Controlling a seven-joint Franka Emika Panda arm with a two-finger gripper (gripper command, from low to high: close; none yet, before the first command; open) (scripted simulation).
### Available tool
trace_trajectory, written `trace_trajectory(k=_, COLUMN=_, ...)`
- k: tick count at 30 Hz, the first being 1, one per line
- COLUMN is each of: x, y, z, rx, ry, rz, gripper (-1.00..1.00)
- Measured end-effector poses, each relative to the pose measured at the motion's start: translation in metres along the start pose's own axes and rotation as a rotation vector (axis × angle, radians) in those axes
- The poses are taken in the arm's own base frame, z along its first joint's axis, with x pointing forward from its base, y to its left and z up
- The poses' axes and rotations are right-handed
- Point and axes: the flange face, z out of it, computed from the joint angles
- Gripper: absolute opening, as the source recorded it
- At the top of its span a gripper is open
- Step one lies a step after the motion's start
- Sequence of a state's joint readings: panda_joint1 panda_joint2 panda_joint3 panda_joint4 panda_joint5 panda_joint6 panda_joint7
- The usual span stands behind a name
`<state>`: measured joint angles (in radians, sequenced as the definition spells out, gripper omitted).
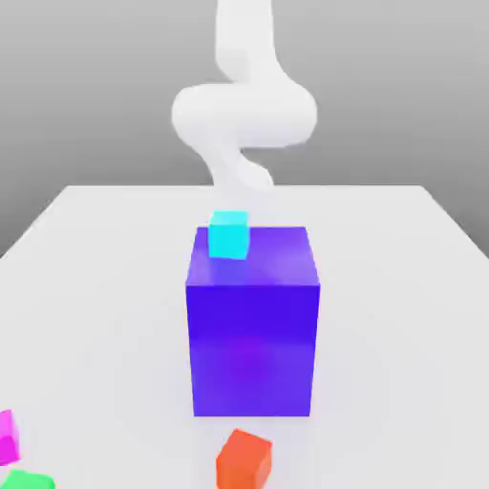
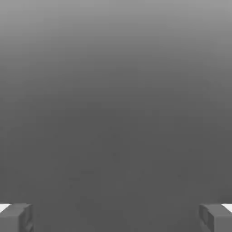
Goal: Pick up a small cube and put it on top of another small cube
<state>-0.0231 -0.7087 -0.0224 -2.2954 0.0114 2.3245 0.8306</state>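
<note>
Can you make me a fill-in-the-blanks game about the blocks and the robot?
The big box is ____.
The cyan cube is on ____ of the big box.
The cube in front of the big box is ____.
The robot's gripper is ____, not shut.

Missing words: blue; top; red; open

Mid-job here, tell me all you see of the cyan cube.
The cyan cube is small, bright and plain, its sides smooth-looking and one even colour, the upper face slightly lighter. It appears whole and unmarked. It looks to rest upright on the top face of the big blue block, toward the exterior view's left side of it. The white arm is behind it; whether the two touch, I cannot tell.
</note>
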Motion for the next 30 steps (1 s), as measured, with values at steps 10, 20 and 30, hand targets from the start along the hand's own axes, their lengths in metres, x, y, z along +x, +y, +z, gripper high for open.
trace_trajectory(k=10, x=0.059, y=0.079, z=0.168, rx=-0.224, ry=-0.105, rz=0.331, gripper=0.00)
trace_trajectory(k=20, x=0.084, y=0.227, z=0.306, rx=-0.475, ry=-0.140, rz=0.683, gripper=0.00)
trace_trajectory(k=30, x=0.049, y=0.396, z=0.404, rx=-0.739, ry=-0.137, rz=0.981, gripper=0.00)
